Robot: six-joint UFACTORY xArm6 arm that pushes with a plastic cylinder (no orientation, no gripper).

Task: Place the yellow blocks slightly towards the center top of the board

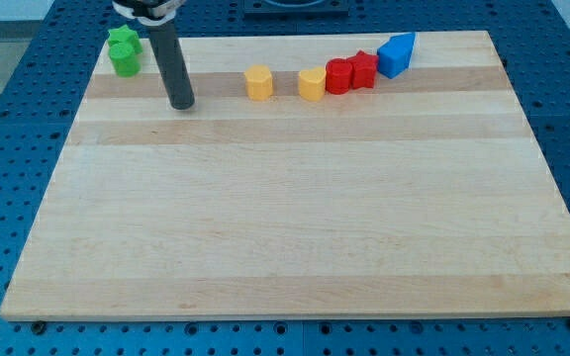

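Two yellow blocks sit near the view's top centre: a yellow hexagonal block [258,82] and a second yellow block [312,84] to its right. The second one touches a red block [338,75]. My tip [182,104] rests on the board to the left of the first yellow block, about a block's width or more away, not touching it. The dark rod rises from the tip toward the view's top left.
Another red block [363,69] and a blue block [396,53] continue the row to the upper right. Two green blocks [124,51] are stacked close together at the top left corner, left of the rod. The wooden board [295,218] lies on a blue perforated table.
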